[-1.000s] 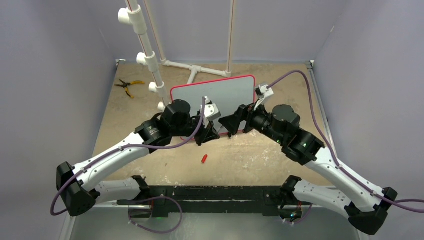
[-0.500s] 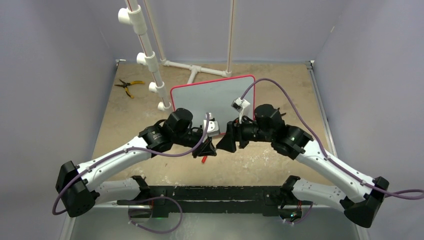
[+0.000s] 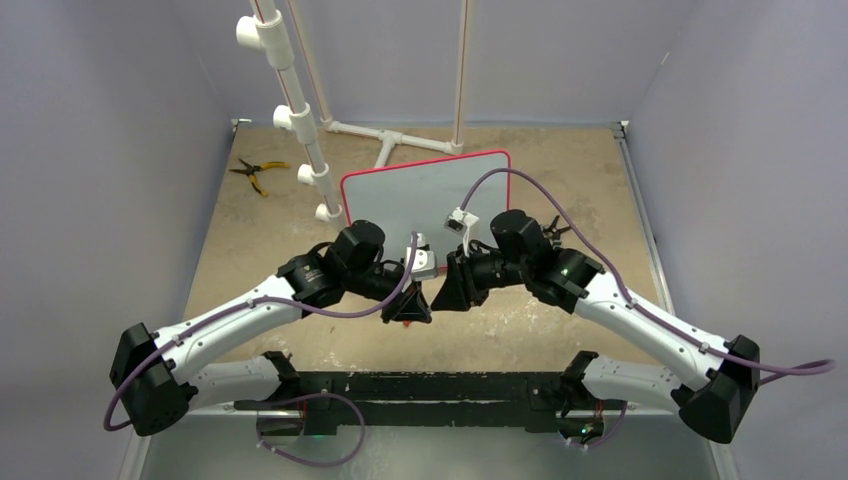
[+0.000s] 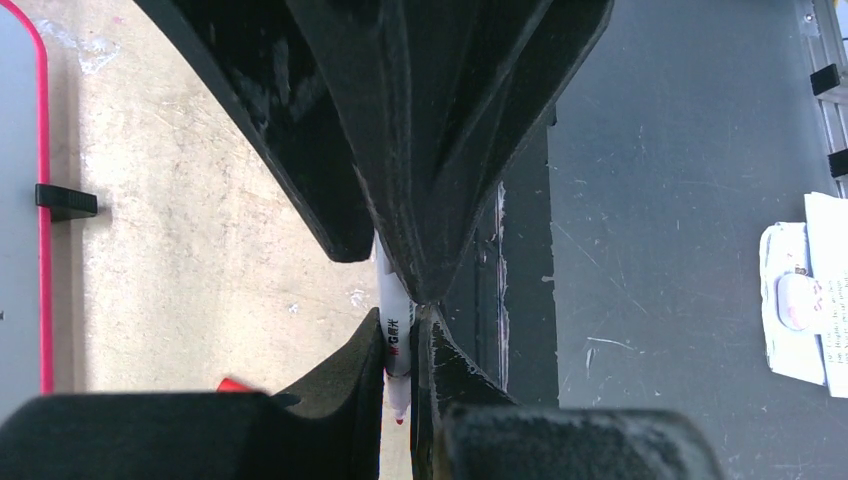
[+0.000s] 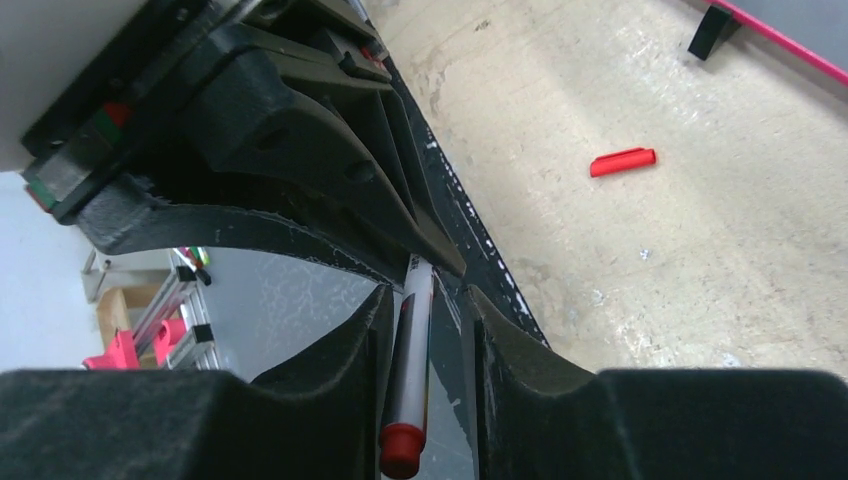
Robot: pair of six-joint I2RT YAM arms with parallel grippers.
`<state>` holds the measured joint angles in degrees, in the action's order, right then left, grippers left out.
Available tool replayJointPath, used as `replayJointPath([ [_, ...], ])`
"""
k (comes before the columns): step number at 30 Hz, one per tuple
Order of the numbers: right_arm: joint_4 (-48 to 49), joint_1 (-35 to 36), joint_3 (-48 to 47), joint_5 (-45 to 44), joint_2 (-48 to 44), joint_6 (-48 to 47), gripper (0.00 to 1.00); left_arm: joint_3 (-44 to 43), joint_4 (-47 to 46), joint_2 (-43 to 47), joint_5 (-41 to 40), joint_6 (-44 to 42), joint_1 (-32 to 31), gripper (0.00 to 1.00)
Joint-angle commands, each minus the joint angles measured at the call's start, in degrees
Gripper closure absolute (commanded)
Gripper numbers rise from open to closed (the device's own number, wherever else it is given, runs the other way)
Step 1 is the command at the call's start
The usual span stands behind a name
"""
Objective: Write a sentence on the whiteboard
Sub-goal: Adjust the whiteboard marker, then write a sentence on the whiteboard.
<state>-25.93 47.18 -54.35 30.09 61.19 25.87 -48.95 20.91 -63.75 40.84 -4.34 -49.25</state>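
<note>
The whiteboard [image 3: 425,195] stands at mid table, red-framed on black feet; its face looks blank and no sentence is in view. In front of it my two grippers meet tip to tip. My left gripper [image 3: 408,305] [image 4: 403,320] is shut on a white marker [image 4: 397,340] whose bare red tip points back toward that wrist. My right gripper [image 3: 445,290] [image 5: 428,295] straddles the marker's [image 5: 410,370] red-plugged back end. The barrel lies against one finger, a gap shows at the other. The red cap [image 5: 622,161] lies on the table beyond.
Yellow-handled pliers [image 3: 258,172] lie at the far left. A white pipe frame [image 3: 300,120] rises behind the board. The black base rail [image 3: 430,385] runs along the near edge just below the grippers. The board's foot [image 4: 65,202] is close by.
Both arms drew back from the board toward the near edge. The right jaws narrowed from wide open around the marker's back end. The left gripper now hides most of the red cap in the top view.
</note>
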Motion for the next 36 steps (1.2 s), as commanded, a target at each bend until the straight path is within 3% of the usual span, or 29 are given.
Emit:
replayJointPath([
  [1,1.6,-0.1,0.7,4.1,0.5,-2.1,0.68,0.1,-0.5,-0.2,2.2,-1.9,-0.1,1.00],
  [18,2.0,-0.2,-0.3,2.6,0.0,-2.0,0.65,0.3,0.1,-1.2,5.0,-2.6,-0.1,1.00],
  [21,1.8,-0.2,0.0,3.4,0.4,-2.4,0.70,0.3,0.3,-1.4,5.0,-2.8,-0.1,1.00],
  [30,2.2,-0.2,0.5,5.3,-0.3,-3.6,1.00,-0.5,0.4,-1.3,1.3,-1.4,-0.2,1.00],
  [31,2.2,-0.2,0.5,4.9,-0.6,-3.9,1.00,-0.8,0.1,-1.0,0.3,-0.6,-0.2,0.96],
  [34,3.0,-0.2,0.4,1.8,-2.4,-4.0,1.00,-1.4,-2.0,1.0,-5.8,2.7,0.3,0.58],
  [36,3.6,-0.2,0.5,-1.9,-3.8,-3.6,1.00,-1.5,-3.4,3.1,-9.8,3.9,1.3,0.44],
])
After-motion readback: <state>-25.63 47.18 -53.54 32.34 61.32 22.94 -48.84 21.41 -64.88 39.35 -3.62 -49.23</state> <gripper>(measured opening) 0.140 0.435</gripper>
